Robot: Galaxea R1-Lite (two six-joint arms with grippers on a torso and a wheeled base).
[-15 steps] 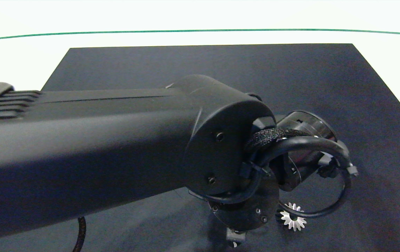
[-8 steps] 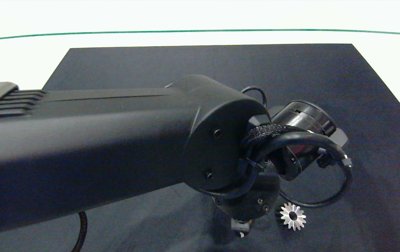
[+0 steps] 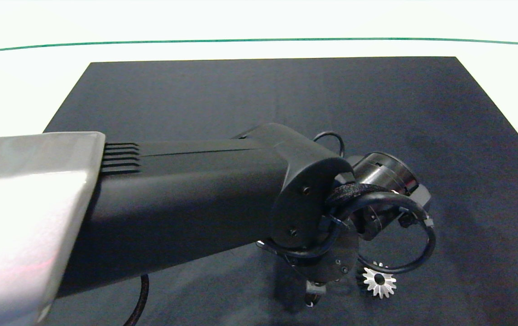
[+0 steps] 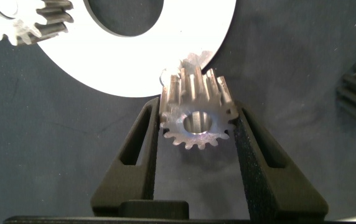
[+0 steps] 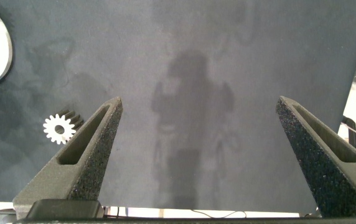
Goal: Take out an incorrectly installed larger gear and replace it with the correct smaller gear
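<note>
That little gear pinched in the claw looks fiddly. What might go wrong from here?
The left gripper holds the smaller gear only by its teeth, and the gear looks tilted, so it may slip or meet its mount crooked. It hangs at the edge of the white plate, which it might bump on the way down. From above, the left arm hides that spot. The larger gear lies close by on the mat.

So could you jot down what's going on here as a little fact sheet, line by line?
Left pincer: shut on a small silver-grey stubby-toothed metal gear, over the edge of a white ring-shaped plate
Right pincer: open, holding nothing, above the dark mat
Wide silver star-faced gear: lying loose on the mat, beside the left arm
Another small grey gear: on the white plate
</note>
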